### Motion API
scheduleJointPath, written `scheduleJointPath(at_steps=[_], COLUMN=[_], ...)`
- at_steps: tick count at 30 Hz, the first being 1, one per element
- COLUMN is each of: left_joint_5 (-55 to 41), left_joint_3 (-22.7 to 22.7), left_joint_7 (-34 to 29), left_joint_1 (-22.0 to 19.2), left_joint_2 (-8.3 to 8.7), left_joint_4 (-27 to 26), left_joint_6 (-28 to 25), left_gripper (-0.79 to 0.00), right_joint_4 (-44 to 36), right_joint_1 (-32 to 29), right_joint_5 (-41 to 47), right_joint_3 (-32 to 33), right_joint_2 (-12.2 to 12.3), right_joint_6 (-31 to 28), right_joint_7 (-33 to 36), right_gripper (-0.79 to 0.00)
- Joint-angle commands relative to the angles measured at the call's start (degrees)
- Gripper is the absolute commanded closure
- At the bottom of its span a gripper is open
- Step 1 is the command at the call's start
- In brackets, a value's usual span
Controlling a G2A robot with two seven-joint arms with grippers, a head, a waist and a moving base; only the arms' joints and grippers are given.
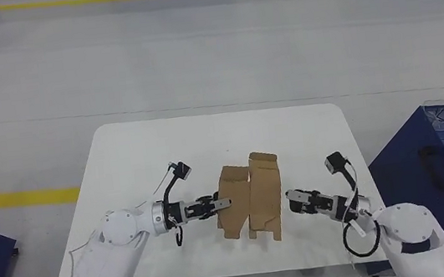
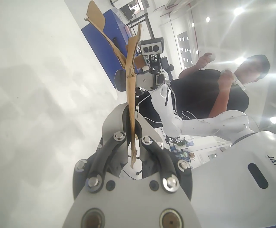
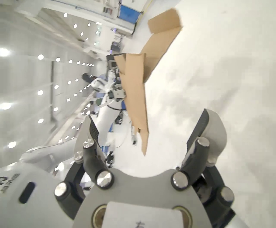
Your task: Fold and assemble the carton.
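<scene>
A white desk with rounded corners stands on a pale floor marked with a yellow line. A blue cabinet stands just beside the desk's right end. The left arm comes in over the front left of the desk and the right arm over the front right corner, both pointing inward toward each other. Between them, near the middle of the desk's front half, is the brown carton, still flat-sided and only partly opened. From above it shows two long panels side by side, the right one reaching farther back and ending in short flaps. I cannot tell whether any edge of it rests on the desk. The left jaws are closed narrow on the carton's left edge. In the left wrist view the cardboard runs edge-on between the two fingers, which press it from both sides, with a bent flap standing off at its far end. The right jaws are spread wide, just beside the carton's right edge. In the right wrist view the cardboard hangs ahead of them with one corner pointing into the gap, and the fingers stand clear of it on either side.
</scene>
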Motion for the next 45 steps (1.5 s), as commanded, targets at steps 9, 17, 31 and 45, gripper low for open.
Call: scheduleJointPath(at_steps=[9,17,31,45], left_joint_5=[-2.5,-4.3,-5.6,-5.2], left_joint_3=[0.9,1.1,-14.3,-14.5], left_joint_7=[0.0,-0.2,-2.5,-2.1], left_joint_1=[0.3,0.2,5.6,5.7], left_joint_2=[-0.01,0.08,4.66,4.73], left_joint_4=[-0.5,0.1,1.5,1.6], left_joint_6=[0.3,0.9,2.8,3.1], left_gripper=[0.000,-0.785,-0.785,-0.785], right_joint_4=[3.9,4.2,4.4,-24.0], right_joint_1=[4.5,4.1,4.1,-1.4], right_joint_5=[3.9,3.8,3.6,7.4], right_joint_3=[-4.7,-4.7,-4.4,-0.9], right_joint_2=[0.0,0.4,0.6,0.5], right_joint_6=[0.0,-0.2,0.3,-14.8], right_joint_7=[1.7,1.3,0.9,-9.4], right_gripper=[0.000,0.000,0.000,0.000])
